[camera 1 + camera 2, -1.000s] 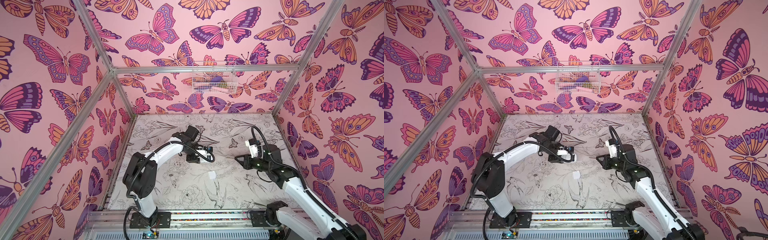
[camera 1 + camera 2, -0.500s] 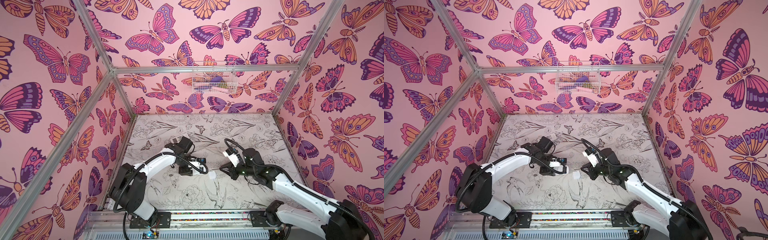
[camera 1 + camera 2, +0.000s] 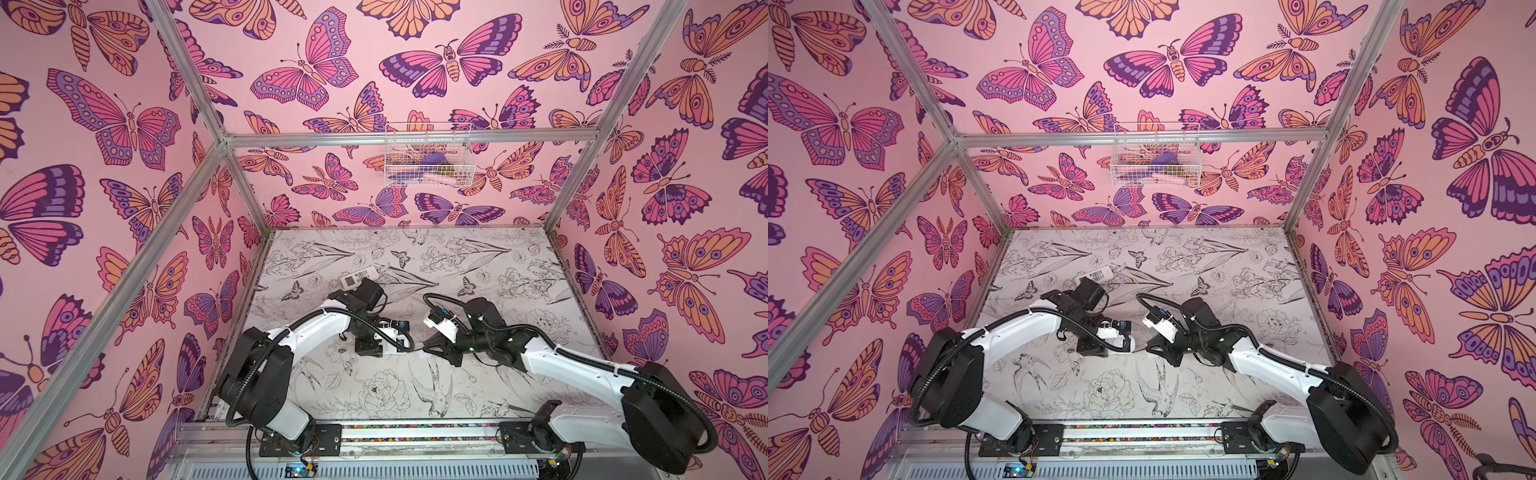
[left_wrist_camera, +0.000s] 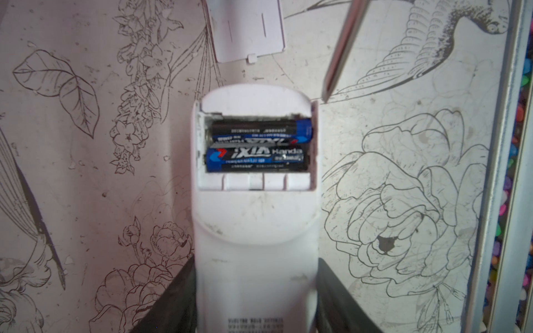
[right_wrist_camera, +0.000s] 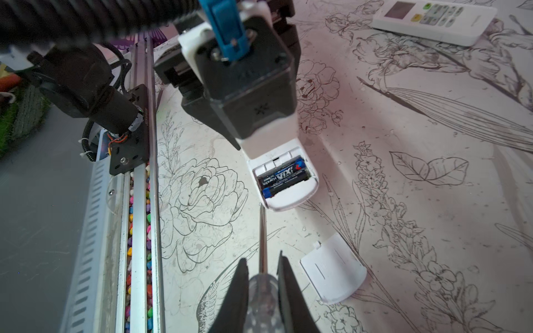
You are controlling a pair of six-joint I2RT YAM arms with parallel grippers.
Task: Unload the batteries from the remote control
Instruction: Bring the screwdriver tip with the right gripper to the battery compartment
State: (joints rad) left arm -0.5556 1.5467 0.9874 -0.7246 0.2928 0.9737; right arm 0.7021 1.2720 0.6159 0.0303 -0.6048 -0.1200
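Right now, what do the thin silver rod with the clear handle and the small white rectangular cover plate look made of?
Thin silver rod: likely bare polished metal; bright glare along it.
Clear handle: seemingly transparent plastic, see-through.
Small white rectangular cover plate: probably matte moulded plastic; thin, with tab.

Wire basket (image 3: 400, 158), loose cover (image 5: 333, 274), floral table (image 3: 519, 257)

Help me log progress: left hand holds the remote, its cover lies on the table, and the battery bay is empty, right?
Not empty: the left wrist view shows two batteries in it. The left hand holds the remote; its cover lies on the table.
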